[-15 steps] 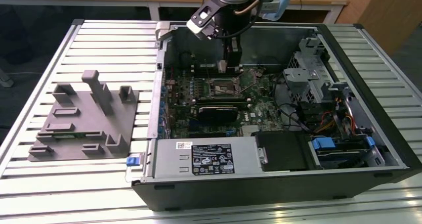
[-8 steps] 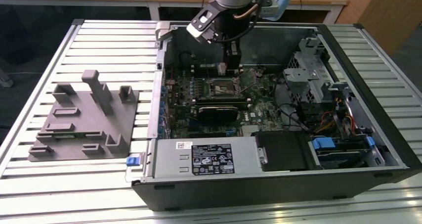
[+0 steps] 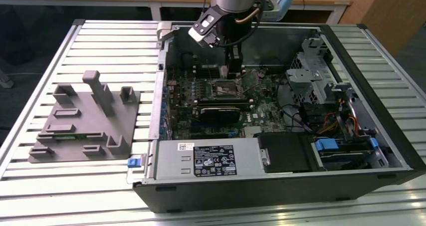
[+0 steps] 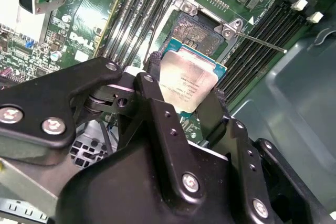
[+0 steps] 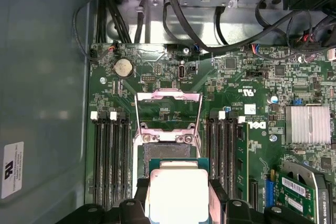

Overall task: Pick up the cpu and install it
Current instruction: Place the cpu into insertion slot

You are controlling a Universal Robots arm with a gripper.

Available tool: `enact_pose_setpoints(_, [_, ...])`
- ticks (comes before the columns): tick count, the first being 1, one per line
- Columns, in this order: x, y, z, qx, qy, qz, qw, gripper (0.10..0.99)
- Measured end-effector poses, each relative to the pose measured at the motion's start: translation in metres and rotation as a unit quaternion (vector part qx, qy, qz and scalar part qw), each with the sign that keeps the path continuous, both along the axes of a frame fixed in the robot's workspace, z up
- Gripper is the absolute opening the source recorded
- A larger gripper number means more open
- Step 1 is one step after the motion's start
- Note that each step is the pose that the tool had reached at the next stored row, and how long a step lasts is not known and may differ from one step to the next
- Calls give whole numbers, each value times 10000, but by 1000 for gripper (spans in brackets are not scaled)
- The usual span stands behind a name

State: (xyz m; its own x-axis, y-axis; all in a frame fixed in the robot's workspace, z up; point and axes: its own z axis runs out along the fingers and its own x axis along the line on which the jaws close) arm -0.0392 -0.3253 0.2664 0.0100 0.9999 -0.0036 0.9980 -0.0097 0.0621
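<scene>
The cpu [image 4: 187, 79], a small square chip with a pale silver top, sits between my gripper's [image 4: 186, 81] two black fingers [image 4: 212, 114], which are shut on its opposite edges. It hangs just above the open socket [image 4: 198, 31] on the green motherboard, whose metal frame lid [image 5: 168, 109] is flipped up. In the first wrist view the cpu [image 5: 178, 192] covers the near edge of the socket [image 5: 167, 153]. In the exterior view the gripper [image 3: 233, 70] reaches down inside the open computer case, right over the socket [image 3: 226, 89].
A black graphics card [image 3: 220, 114] lies just in front of the socket. Memory slots [image 5: 107, 156] flank it on both sides. A drive cage [image 3: 318, 81] and cables stand at the exterior view's right, and the power supply [image 3: 206, 158] at the front. A grey plastic tray [image 3: 80, 123] lies outside the case.
</scene>
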Motion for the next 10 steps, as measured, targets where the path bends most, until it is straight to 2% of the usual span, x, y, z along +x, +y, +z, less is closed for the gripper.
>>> enact_pose_setpoints(10, [0,0,-68,1,0,0,10000,533])
